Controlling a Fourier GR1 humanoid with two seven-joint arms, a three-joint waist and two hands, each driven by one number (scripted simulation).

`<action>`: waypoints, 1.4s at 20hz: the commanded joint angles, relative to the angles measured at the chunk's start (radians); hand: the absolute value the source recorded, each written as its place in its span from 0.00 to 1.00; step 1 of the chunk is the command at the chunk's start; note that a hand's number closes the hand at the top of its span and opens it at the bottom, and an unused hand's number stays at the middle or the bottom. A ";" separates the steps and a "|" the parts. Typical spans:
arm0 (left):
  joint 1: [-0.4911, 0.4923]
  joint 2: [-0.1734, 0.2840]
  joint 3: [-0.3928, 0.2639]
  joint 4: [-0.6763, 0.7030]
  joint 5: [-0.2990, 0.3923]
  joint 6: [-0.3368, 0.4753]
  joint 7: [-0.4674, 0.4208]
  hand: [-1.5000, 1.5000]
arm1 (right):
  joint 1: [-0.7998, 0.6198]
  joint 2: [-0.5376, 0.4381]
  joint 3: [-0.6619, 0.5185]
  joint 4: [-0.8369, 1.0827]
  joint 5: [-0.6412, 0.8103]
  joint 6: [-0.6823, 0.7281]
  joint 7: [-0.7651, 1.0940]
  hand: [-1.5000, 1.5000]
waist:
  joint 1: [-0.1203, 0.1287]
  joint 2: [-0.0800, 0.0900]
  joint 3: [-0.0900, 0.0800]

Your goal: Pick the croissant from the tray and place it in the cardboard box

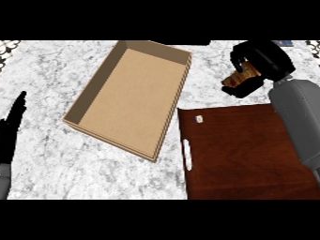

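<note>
Above the worktop [51, 154] beyond the tray [245, 154], the right hand [259, 58], curled round the croissant [240, 77], should swing left over the cardboard box [131, 93], then lower before opening.

Right hand [259, 63] curled round the croissant [241, 77], raised beyond the far edge of the dark wooden tray [249, 154], just right of the cardboard box [131, 96]. Left hand [3, 136] open, fingers up, at near left on the marble counter [58, 159].
</note>
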 commanded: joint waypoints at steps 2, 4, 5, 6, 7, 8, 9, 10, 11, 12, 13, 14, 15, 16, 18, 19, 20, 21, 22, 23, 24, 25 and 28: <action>0.025 -0.004 0.012 -0.015 -0.001 -0.002 -0.008 0.50 | -0.089 0.023 -0.031 -0.013 -0.057 0.018 -0.095 1.00 | -0.008 -0.003 -0.001; -0.032 -0.034 0.003 0.072 -0.017 0.011 -0.020 0.50 | -0.092 0.063 -0.005 -0.042 -0.052 0.060 -0.059 1.00 | -0.020 -0.003 -0.001; 0.027 0.006 0.027 -0.002 0.004 -0.017 -0.008 0.50 | -0.149 0.089 -0.011 -0.047 -0.066 0.101 -0.004 1.00 | -0.011 -0.006 -0.001; -0.052 0.024 0.042 0.049 0.014 -0.036 0.013 0.50 | -0.136 0.109 -0.015 -0.005 -0.082 0.105 -0.039 1.00 | -0.014 -0.002 -0.001; 0.000 0.008 0.018 -0.043 0.002 -0.027 0.049 0.50 | -0.181 0.129 -0.024 -0.008 -0.091 0.129 0.013 1.00 | -0.007 -0.005 -0.001; -0.031 0.022 0.049 0.054 0.018 -0.040 -0.023 0.50 | -0.176 0.159 -0.011 -0.020 -0.095 0.140 0.018 1.00 | -0.014 -0.003 -0.001; -0.031 0.028 0.038 0.024 -0.007 -0.026 0.018 0.50 | -0.153 0.202 0.007 -0.078 -0.106 0.171 0.064 1.00 | -0.021 -0.007 -0.001; 0.025 0.030 0.048 0.008 0.012 -0.046 -0.023 0.50 | -0.188 0.210 -0.021 -0.046 -0.126 0.172 0.079 1.00 | -0.010 -0.006 -0.001; 0.016 0.010 0.049 0.042 0.008 -0.026 -0.061 0.50 | -0.213 0.243 -0.021 -0.049 -0.131 0.179 0.121 1.00 | -0.012 -0.005 -0.002; -0.054 -0.007 0.027 0.035 -0.024 0.008 0.032 0.50 | -0.260 0.227 -0.056 -0.010 -0.165 0.216 0.115 1.00 | -0.013 -0.002 -0.001; -0.016 -0.013 0.013 -0.003 -0.016 -0.015 0.006 0.50 | -0.305 0.266 -0.053 0.022 -0.148 0.191 0.173 1.00 | -0.002 -0.002 -0.001; -0.023 0.008 0.028 0.009 0.002 -0.046 0.023 0.50 | -0.326 0.285 -0.058 0.020 -0.152 0.191 0.212 1.00 | -0.005 -0.003 -0.001; 0.014 -0.031 -0.002 -0.051 -0.026 -0.007 0.030 0.50 | -0.328 0.298 -0.066 0.049 -0.154 0.165 0.201 1.00 | 0.000 -0.002 -0.001; -0.038 -0.007 0.033 0.047 -0.016 -0.015 -0.021 0.50 | -0.397 0.304 -0.090 0.092 -0.164 0.164 0.223 1.00 | 0.000 0.002 -0.002; -0.003 0.009 0.028 -0.012 -0.009 -0.045 0.015 0.50 | -0.406 0.344 -0.074 0.078 -0.203 0.198 0.309 1.00 | 0.001 -0.004 -0.001; -0.027 0.000 0.022 0.006 -0.013 -0.040 -0.007 0.50 | -0.447 0.345 -0.043 0.151 -0.232 0.147 0.330 1.00 | 0.019 0.002 -0.002; -0.023 -0.012 0.012 -0.022 -0.018 -0.037 0.044 0.50 | -0.437 0.346 -0.045 0.150 -0.245 0.149 0.323 1.00 | 0.008 0.000 -0.001; -0.054 0.017 0.045 0.044 -0.005 -0.049 -0.009 0.50 | -0.427 0.346 -0.027 0.221 -0.269 0.102 0.298 1.00 | 0.021 0.006 -0.002; -0.053 -0.016 0.014 0.000 -0.016 -0.037 0.026 0.50 | -0.490 0.347 -0.068 0.273 -0.255 0.105 0.300 1.00 | 0.023 0.008 -0.001; -0.057 -0.023 0.004 0.009 -0.015 -0.045 0.018 0.50 | -0.511 0.347 -0.020 0.305 -0.303 0.072 0.328 1.00 | 0.047 0.011 -0.002; -0.049 -0.026 -0.002 0.009 -0.040 -0.023 0.014 0.50 | -0.526 0.347 -0.042 0.336 -0.307 0.076 0.306 1.00 | 0.037 0.011 -0.002; -0.084 -0.027 -0.006 -0.006 -0.028 -0.039 0.055 0.50 | -0.530 0.347 0.007 0.369 -0.328 0.045 0.316 1.00 | 0.055 0.013 -0.002; -0.064 -0.032 0.004 0.021 -0.026 -0.035 -0.002 0.50 | -0.592 0.348 -0.003 0.436 -0.352 0.039 0.306 1.00 | 0.054 0.017 -0.003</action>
